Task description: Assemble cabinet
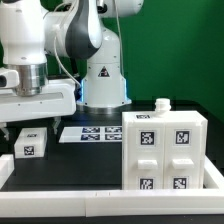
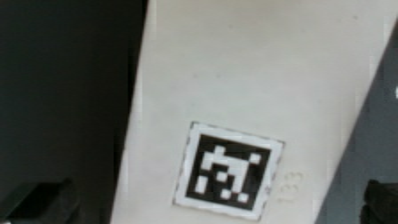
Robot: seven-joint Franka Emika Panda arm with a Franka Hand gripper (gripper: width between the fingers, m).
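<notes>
The cabinet body (image 1: 165, 150) is a large white box at the exterior view's right, with tagged drawer blocks on its front and a small white knob (image 1: 161, 104) on top. A small white panel piece (image 1: 31, 144) with a square tag lies at the exterior view's left. My gripper (image 1: 30, 122) hangs directly over it. In the wrist view the panel (image 2: 249, 90) fills the frame, with its tag (image 2: 231, 166) showing. My gripper (image 2: 206, 205) straddles it, and the dark fingertips (image 2: 36, 202) stand apart at each side. The jaws are open and not pressing on the panel.
The marker board (image 1: 90, 133) lies flat on the dark table behind the panel, in front of the arm's base (image 1: 103, 85). A white rail (image 1: 60, 196) runs along the table's front edge. A green wall stands behind.
</notes>
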